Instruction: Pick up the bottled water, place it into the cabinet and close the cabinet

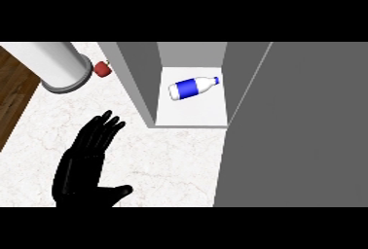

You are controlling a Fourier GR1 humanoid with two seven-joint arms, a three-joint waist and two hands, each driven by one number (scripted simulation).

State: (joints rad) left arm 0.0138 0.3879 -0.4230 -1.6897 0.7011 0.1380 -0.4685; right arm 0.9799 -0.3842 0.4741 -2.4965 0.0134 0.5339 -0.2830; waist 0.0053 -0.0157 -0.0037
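light: bright, even | shadows: faint on white marble counter (165, 160) | glare: none | grey cabinet door (302, 131): flat, featureless

- Bottle (193, 87) lying on its side inside the cabinet (138, 73).
- Cabinet door (302, 126) right of it.
- Left hand (86, 165) over the counter (165, 165), left of the cabinet.

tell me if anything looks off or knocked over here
The bottled water lies on its side on the white floor of the cabinet, cap pointing up-right, not upright. The cabinet door is open. The left hand is open over the counter. Nothing looks spilled or damaged.
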